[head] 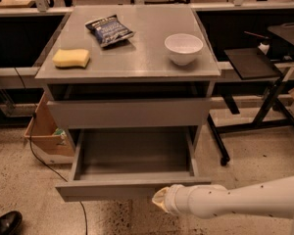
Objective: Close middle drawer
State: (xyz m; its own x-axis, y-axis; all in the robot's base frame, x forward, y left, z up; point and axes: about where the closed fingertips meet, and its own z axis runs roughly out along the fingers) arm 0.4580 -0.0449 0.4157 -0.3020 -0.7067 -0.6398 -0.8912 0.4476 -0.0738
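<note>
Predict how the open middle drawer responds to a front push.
The middle drawer looks empty, so it probably slides lightly. Its flat grey front looks rigid, so likely no flex. The gripper is at the front, off centre, so the drawer might rack slightly.

No text, brand or number can be read anywhere. The bag, in the upper left part of the frame on the desk, has pale print on dark blue, but it is too blurred to make out. The gripper is at the lower middle of the frame, right at the front panel of the open drawer.
</note>
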